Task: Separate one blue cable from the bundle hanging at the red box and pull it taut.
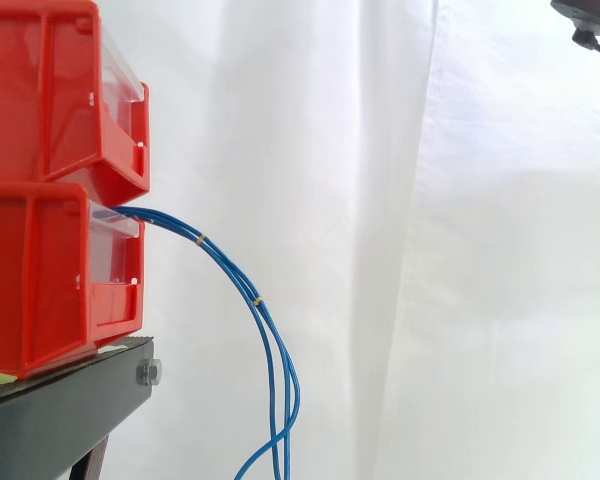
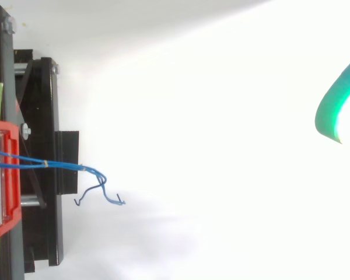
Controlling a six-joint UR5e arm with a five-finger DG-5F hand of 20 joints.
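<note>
Blue cables (image 1: pixel 229 269) droop together from the lower red box (image 1: pixel 40 290), untouched. Hand (image 2: pixel 333 105) hovers well apart; open or closed, I can't tell. Best come in below the yellow ties (image 1: pixel 257 300), where strands probably part, and pinch one.

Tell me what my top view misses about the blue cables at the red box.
Observer: Two red bins are stacked, an upper bin on a lower bin.
Operator: Say where the cables leave.
Observer: The blue cables come out at the lower bin's top front, just under the upper bin.
Operator: Give their run.
Observer: They sag in an arc, hang clear of the black stand and drop past the side view's bottom edge.
</note>
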